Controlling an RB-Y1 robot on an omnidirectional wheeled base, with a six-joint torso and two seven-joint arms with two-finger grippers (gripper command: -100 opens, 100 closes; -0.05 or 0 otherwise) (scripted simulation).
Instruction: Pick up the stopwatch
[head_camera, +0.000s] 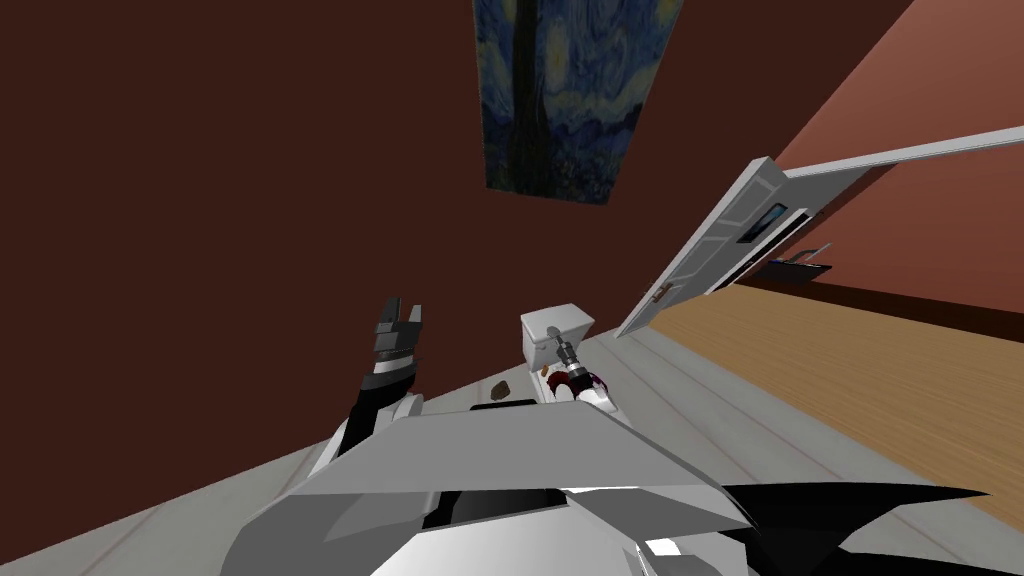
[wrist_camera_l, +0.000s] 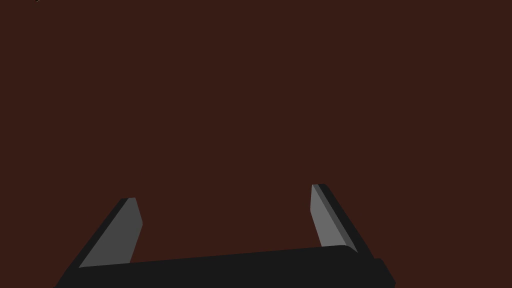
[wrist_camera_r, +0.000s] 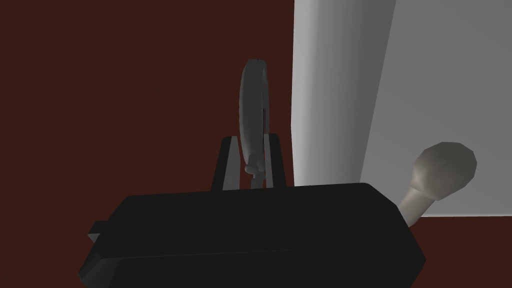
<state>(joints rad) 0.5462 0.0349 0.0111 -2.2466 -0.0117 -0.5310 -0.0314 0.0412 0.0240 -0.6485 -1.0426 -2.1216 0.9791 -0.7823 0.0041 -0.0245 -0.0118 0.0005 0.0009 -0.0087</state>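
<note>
Right gripper: jaws closed on the grey stopwatch, pinching its 2 flat faces so the thin disc stands steady, near side of the white tank | left gripper: jaws wide apart, empty, held clear at left.

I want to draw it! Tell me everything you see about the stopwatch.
The stopwatch is a grey round disc, seen edge-on. The right claw is shut on its two flat faces, its small stem pointing back toward the claw's dark body. It is near a white tank, before a dark brown wall.
</note>
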